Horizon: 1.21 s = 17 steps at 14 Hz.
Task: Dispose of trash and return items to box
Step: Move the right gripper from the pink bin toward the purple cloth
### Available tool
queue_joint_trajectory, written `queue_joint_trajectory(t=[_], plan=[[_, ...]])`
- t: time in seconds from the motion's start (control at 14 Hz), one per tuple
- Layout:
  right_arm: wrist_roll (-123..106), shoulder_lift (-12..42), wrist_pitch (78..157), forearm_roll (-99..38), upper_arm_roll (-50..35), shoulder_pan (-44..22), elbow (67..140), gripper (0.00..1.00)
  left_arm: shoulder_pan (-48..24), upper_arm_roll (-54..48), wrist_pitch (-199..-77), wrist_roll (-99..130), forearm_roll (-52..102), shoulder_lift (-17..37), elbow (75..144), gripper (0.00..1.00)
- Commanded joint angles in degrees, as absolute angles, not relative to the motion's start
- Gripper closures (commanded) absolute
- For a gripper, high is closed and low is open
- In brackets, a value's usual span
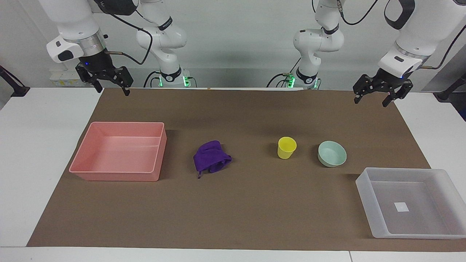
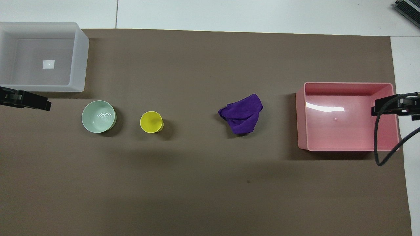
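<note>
While both grippers, left (image 1: 378,95) and right (image 1: 111,86), hang open (empty), the purple rag (image 1: 211,157) lies beside the pink tray (image 1: 109,175).

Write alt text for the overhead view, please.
On a brown mat lie, in a row, a mint-green bowl, a yellow cup, a purple rag and an empty pink tray. An empty frosted tray sits farther from the robots than the bowl.

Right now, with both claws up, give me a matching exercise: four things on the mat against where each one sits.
Things:
1. purple rag
2. yellow cup
3. mint-green bowl
4. white sticker

Places:
A. on the frosted tray's floor
B. between rag and bowl
C. beside the pink tray
D. between cup and frosted tray

Pairs: 1-C, 2-B, 3-D, 4-A
</note>
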<state>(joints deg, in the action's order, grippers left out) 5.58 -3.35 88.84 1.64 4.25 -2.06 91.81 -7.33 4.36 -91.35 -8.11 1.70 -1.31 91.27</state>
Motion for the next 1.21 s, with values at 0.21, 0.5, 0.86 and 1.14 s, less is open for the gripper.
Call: queue_joint_trajectory(t=[0.21,0.5,0.86,1.14], plan=[[6.5,-5.01,89.03,1.49,3.78,-1.67,93.78,0.0,-7.82,4.31,-90.09,-8.26,0.62,-1.67,91.05,0.0],[6.5,-5.01,89.03,1.49,3.78,-1.67,93.78,0.0,-7.73,4.31,-90.61,-8.26,0.7,-2.11,91.93,0.0],[6.5,-5.18,89.73,1.49,3.69,-1.76,94.56,0.0,-7.82,4.31,-90.62,-8.26,0.7,-2.11,91.93,0.0],[7.38,-6.59,98.6,-0.09,3.6,-5.53,100.71,0.0,-7.65,4.22,-90.7,-8.09,0.7,-2.2,92.02,0.0]])
